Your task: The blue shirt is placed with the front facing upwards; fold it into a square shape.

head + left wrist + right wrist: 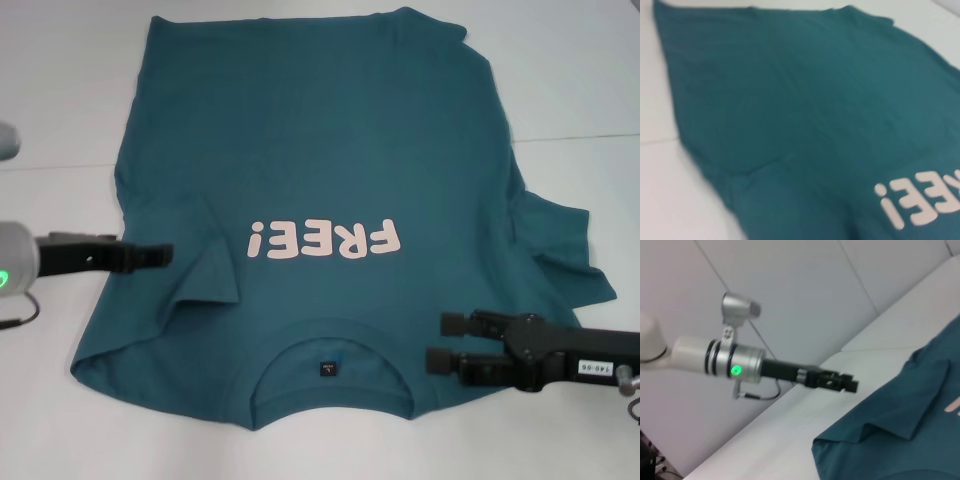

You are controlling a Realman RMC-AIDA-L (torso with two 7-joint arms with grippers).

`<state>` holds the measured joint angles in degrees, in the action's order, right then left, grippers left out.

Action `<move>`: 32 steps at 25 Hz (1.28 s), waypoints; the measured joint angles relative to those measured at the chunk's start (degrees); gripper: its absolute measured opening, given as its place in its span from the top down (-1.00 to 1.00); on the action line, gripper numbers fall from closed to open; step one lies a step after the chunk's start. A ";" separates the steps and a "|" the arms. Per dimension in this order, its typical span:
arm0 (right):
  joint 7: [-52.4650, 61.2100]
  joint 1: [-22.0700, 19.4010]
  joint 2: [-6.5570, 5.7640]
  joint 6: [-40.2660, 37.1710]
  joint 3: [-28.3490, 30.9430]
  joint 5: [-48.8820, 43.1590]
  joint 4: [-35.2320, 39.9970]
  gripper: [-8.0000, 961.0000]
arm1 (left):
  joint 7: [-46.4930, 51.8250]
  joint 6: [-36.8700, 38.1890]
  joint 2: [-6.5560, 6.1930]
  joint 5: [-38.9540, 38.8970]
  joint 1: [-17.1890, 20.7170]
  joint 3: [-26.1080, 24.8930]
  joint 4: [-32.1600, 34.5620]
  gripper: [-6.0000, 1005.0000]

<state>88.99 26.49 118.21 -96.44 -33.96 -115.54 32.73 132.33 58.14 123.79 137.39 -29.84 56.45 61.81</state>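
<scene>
The blue shirt (320, 150) lies front up on the white table, its collar (330, 345) toward me and the pale "FREE!" print (325, 240) upside down. Its left sleeve (205, 270) is folded inward over the body, while the right sleeve (560, 250) spreads outward and is wrinkled. My left gripper (168, 255) hovers at the shirt's left edge beside the folded sleeve, open and holding nothing. My right gripper (437, 342) is open above the right shoulder near the collar. The left wrist view shows the shirt (805, 100). The right wrist view shows the left gripper (855, 384) above the table, off the shirt (900, 440).
The table (60, 400) is white with a seam (580, 135) running across behind the shirt's middle. White table surface lies on both sides of the shirt and along the near edge. A small dark neck tag (328, 367) sits inside the collar.
</scene>
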 joint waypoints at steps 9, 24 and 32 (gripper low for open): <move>9.77 1.08 -3.14 2.66 0.34 0.08 2.09 -0.96 | -12.27 7.57 0.26 -10.82 4.64 -1.72 0.04 -0.74; 23.75 -1.93 -5.67 15.44 7.40 -0.47 9.50 -0.96 | -40.28 27.03 0.07 -25.88 5.17 -7.95 -11.46 -0.73; 31.60 -1.93 -7.82 17.85 7.93 -4.78 9.47 -0.96 | -48.09 33.15 -0.05 -27.45 5.05 -8.26 -13.47 -0.73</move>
<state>120.59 24.55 110.40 -78.59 -26.03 -120.32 42.20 84.24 91.29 123.74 109.94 -24.79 48.19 48.33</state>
